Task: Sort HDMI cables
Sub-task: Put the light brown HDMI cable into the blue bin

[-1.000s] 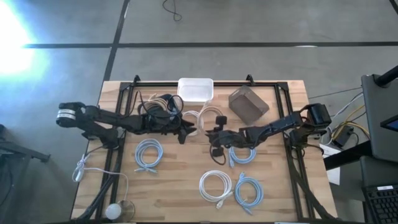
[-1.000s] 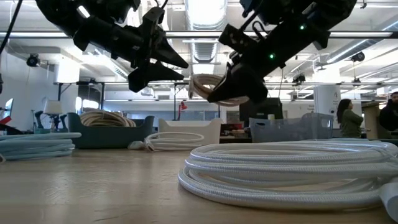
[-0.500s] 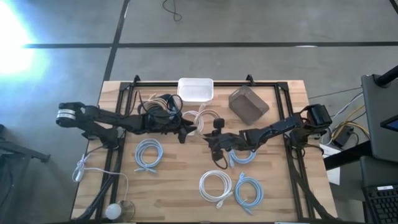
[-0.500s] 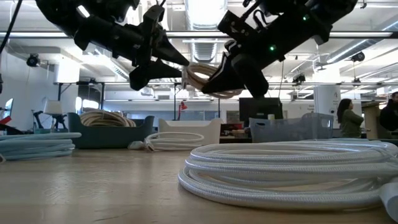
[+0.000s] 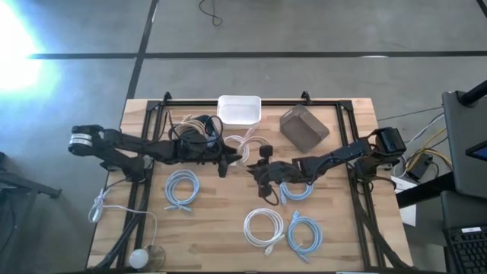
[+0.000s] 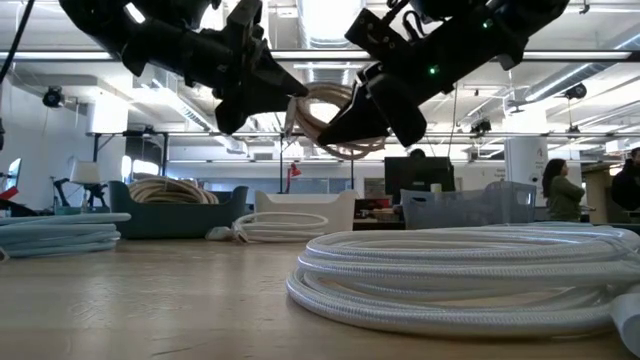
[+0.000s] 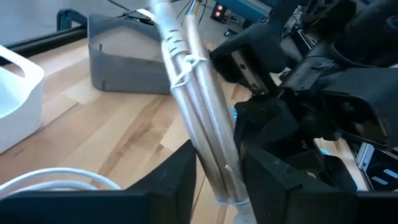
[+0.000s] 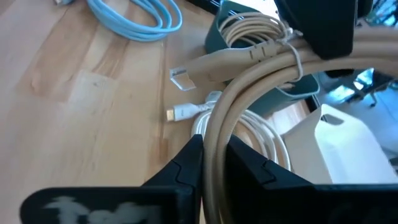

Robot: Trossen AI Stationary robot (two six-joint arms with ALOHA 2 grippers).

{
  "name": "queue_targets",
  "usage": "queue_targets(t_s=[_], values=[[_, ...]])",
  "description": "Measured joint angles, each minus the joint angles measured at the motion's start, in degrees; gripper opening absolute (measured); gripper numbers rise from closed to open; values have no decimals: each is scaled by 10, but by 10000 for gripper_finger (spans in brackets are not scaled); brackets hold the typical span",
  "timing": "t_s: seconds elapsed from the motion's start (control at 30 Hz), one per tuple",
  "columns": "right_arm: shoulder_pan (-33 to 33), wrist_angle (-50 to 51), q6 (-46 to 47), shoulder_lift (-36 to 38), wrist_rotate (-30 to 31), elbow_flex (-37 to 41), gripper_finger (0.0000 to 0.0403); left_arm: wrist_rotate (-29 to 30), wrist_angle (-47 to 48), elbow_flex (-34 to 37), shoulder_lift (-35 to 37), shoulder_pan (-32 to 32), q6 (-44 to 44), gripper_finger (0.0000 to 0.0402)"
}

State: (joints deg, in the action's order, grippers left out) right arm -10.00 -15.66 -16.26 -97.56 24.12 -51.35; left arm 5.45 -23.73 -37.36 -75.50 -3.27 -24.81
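Note:
A tan-beige HDMI cable coil (image 6: 325,108) hangs in the air over the table's middle, between my two grippers. My right gripper (image 5: 256,169) comes from the table's right and is shut on it. My left gripper (image 5: 227,159) comes from the left and is closing on the coil's other side. Lying flat on the table are three light blue coils (image 5: 182,188) (image 5: 295,190) (image 5: 304,232), a white coil (image 5: 263,227) and another white coil (image 5: 251,142). More tan coils (image 5: 199,126) sit in a dark bin. My left gripper (image 7: 217,186) has the tied strands of the tan coil (image 7: 214,152) between its two fingers, coming level from the table's left, fingers across the strands. The coil is lifted clear. My right gripper (image 8: 211,165) pinches the coil's strands (image 8: 214,140) on the opposite side, coming from the table's right and slanting down. The coil stands on edge above the table.
At the far edge stand a white bin (image 5: 239,109) and a grey bin (image 5: 304,127). A loose white cord with a round puck (image 5: 141,257) lies at the near left corner. A person (image 6: 560,190) stands in the room beyond.
My right gripper has carried the tan coil up and toward the table's left, until it reached my left gripper. My left gripper has risen slightly, and the coil's strands now lie between its fingers.

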Motion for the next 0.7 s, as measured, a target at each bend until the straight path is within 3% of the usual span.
queue_targets(t_s=[0.2,0.5,0.7], values=[[2,0,26,0,2,0,79,3,0,0,0,0,6,64],[1,-4,26,0,-1,0,128,87,60,1,6,-4,27,59],[1,-2,26,0,1,0,144,96,108,1,43,-14,28,58]])
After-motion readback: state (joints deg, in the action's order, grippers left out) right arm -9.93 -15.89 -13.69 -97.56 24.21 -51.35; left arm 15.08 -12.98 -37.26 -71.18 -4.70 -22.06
